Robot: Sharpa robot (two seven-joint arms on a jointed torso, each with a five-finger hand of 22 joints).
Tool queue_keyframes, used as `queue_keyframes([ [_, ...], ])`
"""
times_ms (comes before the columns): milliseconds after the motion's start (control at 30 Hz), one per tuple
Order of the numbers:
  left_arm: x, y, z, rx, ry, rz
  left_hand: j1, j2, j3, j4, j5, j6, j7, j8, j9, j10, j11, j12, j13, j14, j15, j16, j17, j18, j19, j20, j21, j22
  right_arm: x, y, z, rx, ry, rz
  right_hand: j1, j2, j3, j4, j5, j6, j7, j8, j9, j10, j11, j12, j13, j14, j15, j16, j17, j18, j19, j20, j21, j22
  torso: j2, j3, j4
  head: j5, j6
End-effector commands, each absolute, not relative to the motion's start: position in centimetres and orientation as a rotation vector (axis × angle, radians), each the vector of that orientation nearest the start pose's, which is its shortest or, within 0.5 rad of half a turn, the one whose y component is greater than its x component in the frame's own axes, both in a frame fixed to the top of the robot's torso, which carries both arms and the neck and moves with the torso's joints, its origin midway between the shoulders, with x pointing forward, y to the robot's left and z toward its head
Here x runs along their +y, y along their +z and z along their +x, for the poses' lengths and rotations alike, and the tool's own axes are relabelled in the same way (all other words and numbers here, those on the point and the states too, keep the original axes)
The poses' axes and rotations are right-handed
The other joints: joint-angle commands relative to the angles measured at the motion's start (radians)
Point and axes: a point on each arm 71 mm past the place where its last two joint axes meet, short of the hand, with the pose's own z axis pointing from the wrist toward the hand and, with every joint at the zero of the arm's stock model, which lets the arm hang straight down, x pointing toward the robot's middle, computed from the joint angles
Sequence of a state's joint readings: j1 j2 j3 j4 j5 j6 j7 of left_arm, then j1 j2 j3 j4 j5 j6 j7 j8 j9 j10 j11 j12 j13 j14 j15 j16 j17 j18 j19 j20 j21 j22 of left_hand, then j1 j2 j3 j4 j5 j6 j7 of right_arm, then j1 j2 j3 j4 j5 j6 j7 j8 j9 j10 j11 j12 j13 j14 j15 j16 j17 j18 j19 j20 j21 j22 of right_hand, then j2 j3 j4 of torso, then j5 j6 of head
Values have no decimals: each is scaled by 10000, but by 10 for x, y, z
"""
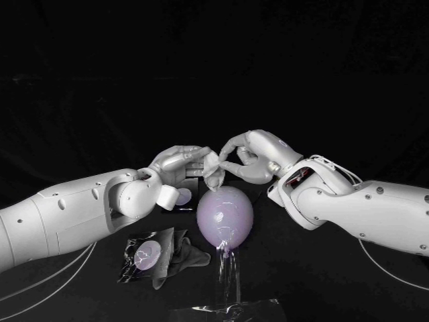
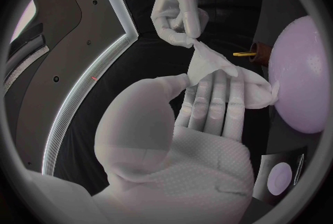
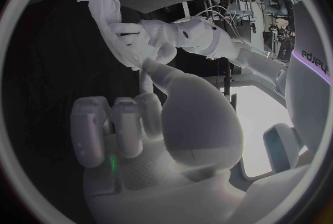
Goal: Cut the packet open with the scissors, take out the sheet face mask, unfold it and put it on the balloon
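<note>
At frame centre the balloon stands with its long axis vertical, neck pointing down. Just above it, the fingers of the left hand and right hand both pinch the crumpled sheet face mask.

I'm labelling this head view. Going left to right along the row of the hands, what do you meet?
In order: left silver hand → crumpled white sheet face mask → right silver hand. The pale purple balloon sits below the mask, overlapping it, so I leave it out.
</note>
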State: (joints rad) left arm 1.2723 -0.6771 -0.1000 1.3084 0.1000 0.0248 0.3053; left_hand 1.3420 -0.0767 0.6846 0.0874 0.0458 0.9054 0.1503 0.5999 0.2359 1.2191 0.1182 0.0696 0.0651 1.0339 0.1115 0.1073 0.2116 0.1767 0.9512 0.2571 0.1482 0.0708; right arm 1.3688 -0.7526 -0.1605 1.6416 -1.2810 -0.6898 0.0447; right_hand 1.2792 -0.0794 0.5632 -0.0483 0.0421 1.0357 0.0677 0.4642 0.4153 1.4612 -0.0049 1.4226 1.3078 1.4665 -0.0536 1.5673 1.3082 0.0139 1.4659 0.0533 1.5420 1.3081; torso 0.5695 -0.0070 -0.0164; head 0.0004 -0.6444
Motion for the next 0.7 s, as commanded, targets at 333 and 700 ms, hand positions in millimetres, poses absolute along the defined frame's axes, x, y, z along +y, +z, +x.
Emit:
queue_keyframes([
  [333,174,-179,527,15882,-17381,-11288,139,-24,73,126,38,-68,27,121,249,53,-15,-69,-18,574,-115,261,121,97,535,-230,313,90,-136,-110,452,12521,10147,-1272,-64,45,63,6,68,25,-22,41,85,347,-25,-16,1362,1043,-89,35,2626,-68,887,-32,22,2534,-6,4,-2,29,-44],
  [700,174,-180,527,16047,-17259,-11409,181,-1,69,234,40,-163,37,148,381,33,-25,-73,-18,879,-188,367,185,103,947,-432,518,132,-146,-110,455,12503,10190,-790,-66,40,65,4,68,21,-22,45,87,330,-26,-51,1333,1043,-90,35,2626,-62,873,-33,0,2526,4,-1,0,37,-48],
])
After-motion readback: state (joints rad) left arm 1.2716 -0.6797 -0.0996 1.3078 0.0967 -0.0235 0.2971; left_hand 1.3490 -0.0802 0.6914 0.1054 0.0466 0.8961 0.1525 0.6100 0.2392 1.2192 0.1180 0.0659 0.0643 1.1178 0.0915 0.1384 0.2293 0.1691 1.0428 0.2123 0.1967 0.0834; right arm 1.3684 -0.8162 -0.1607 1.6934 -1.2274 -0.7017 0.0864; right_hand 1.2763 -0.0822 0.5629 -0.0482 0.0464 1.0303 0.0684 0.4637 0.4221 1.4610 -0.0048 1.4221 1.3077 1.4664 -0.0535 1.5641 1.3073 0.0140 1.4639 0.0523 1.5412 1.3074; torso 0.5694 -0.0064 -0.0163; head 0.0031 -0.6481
